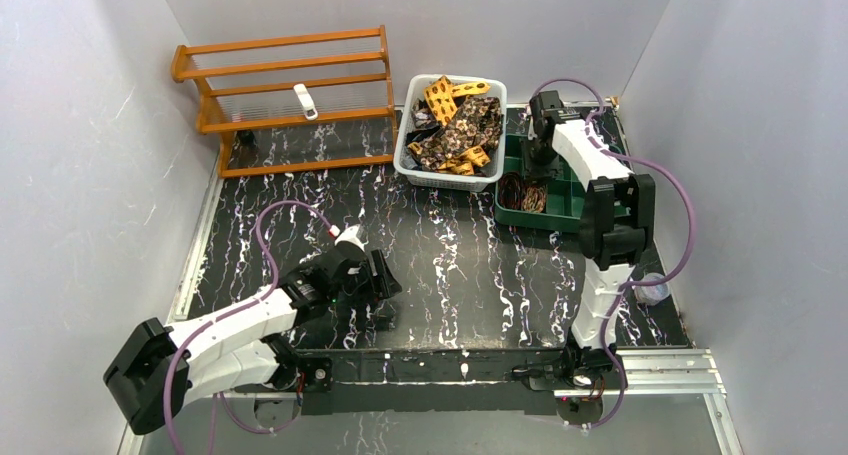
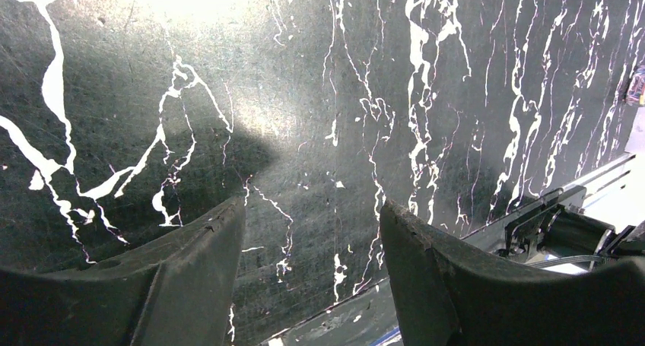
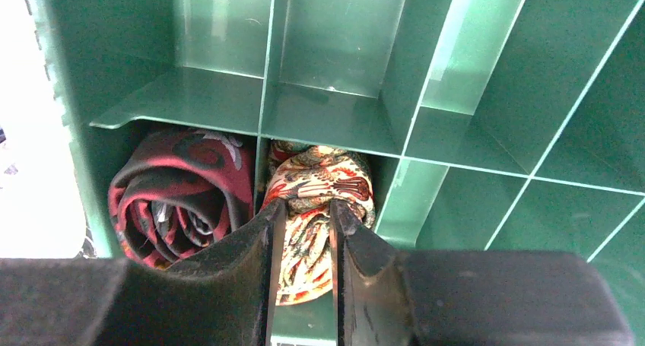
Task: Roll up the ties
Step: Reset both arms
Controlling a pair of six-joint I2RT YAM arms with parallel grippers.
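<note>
At the far right of the overhead view, the right arm [image 1: 600, 175] reaches over a green plastic divided tray [image 1: 565, 207]. Just left of the tray sits a white plastic basket [image 1: 405, 160] heaped with loose brown and yellow patterned ties [image 1: 458, 130]. An orange wooden slatted rack [image 1: 285, 95] stands at the far left. Near left, the left gripper [image 1: 385, 275] hangs low over the black white-veined marble-look table [image 1: 470, 265].

From the left wrist, the left gripper [image 2: 312, 209] has its 2 fingers well apart, with only bare table between them; it holds and touches nothing.

From the right wrist, the right gripper [image 3: 306, 209] has its fingers partly open above a cream and red-orange paisley rolled tie [image 3: 319, 180] seated in 1 tray compartment. A dark red and black rolled tie [image 3: 179, 198] fills the neighbouring compartment, on that view's left, untouched by the fingers.
</note>
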